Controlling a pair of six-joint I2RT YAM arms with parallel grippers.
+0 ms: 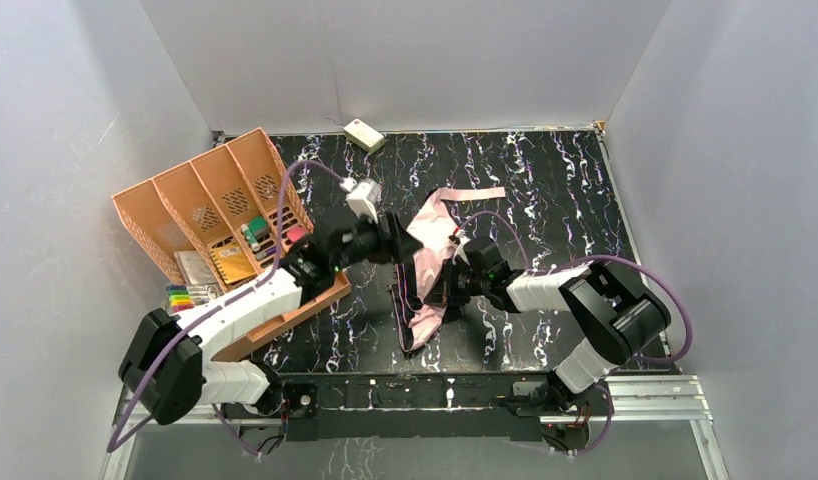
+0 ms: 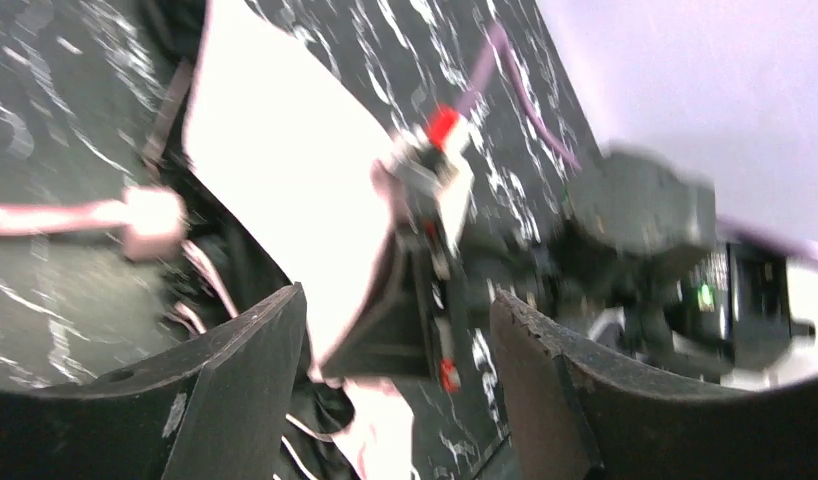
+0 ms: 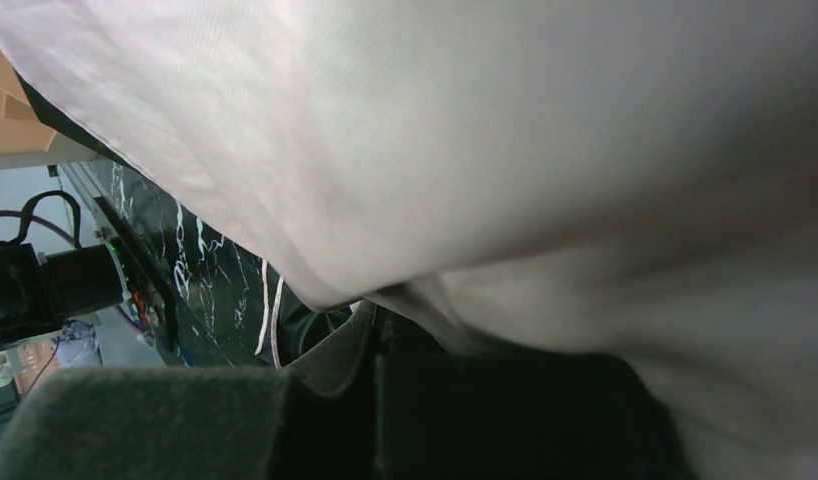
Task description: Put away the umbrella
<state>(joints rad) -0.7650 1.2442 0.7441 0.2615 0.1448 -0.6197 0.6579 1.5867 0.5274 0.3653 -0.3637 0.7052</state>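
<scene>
Orange organizer (image 1: 185, 165) sat at the left edge of the table (image 1: 585, 190), partly under the left arm. Its compartments held pens, small tubes and a yellow pad, with colored markers (image 1: 180, 297) at its near end. Cream box (image 1: 363, 135) was at the far edge.

The umbrella (image 1: 425, 235) lay mid-table, pink side up, between both arms and well apart from the organizer.

Left gripper (image 2: 395, 300) had its fingers (image 2: 235, 400) spread wide with nothing clamped and the fabric just ahead. Right gripper (image 1: 453, 272) was closed, apparently pinching umbrella fabric, which covered most of its camera.

The widest open stretch ran from the umbrella to the right edge. The left side was tight.
</scene>
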